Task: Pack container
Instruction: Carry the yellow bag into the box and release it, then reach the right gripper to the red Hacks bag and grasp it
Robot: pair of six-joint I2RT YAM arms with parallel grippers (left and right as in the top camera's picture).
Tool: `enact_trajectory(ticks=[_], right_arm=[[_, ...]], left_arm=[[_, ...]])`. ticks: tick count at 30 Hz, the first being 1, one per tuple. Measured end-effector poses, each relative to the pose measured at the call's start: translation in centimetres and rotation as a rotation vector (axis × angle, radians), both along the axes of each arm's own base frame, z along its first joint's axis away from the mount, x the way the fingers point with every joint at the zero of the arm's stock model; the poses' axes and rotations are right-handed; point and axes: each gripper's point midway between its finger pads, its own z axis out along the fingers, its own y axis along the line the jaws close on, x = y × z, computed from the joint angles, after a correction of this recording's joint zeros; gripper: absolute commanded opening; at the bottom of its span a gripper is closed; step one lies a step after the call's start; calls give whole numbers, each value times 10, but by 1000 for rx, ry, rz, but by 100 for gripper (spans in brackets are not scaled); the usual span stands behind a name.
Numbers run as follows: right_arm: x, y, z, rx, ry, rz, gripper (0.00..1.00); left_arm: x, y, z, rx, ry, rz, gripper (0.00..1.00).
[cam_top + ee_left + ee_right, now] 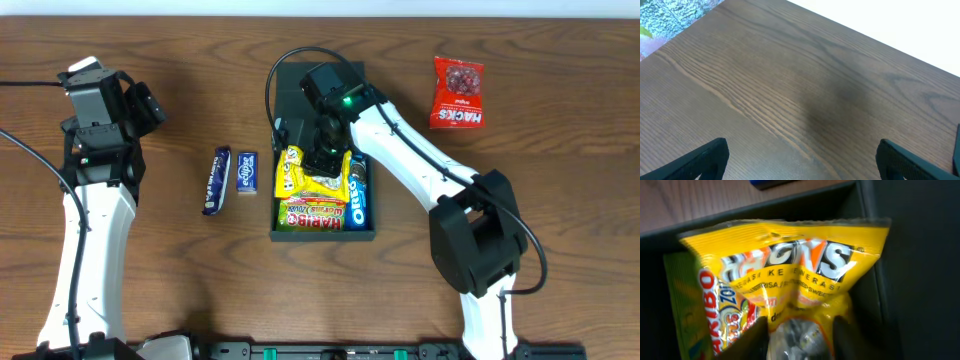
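Observation:
The dark container lies open at the table's middle, its flap lid folded back at the far side. Inside lie a yellow snack packet, a green-and-yellow Haribo bag and a blue Oreo pack. My right gripper reaches down into the container. In the right wrist view its fingers are closed on the yellow packet, beside the Haribo bag and the dark container wall. My left gripper is open and empty over bare wood at the far left.
A red Hacks packet lies to the far right of the container. A dark blue bar and a small blue packet lie left of the container. A black cable loops over the container's lid.

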Motion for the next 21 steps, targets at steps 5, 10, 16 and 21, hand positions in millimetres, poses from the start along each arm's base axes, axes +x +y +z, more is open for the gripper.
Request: enact_trajectory(ticks=[5, 10, 16, 21], right_arm=[[0, 0, 0, -1, 5, -19, 48], [1, 0, 13, 18, 3, -76, 52], [16, 0, 108, 159, -213, -116, 63], [70, -47, 149, 183, -367, -376, 64]], left_arm=[[1, -1, 0, -5, -1, -7, 95], [1, -3, 0, -12, -2, -16, 95], [1, -4, -1, -14, -2, -18, 95], [1, -4, -1, -14, -2, -18, 95]])
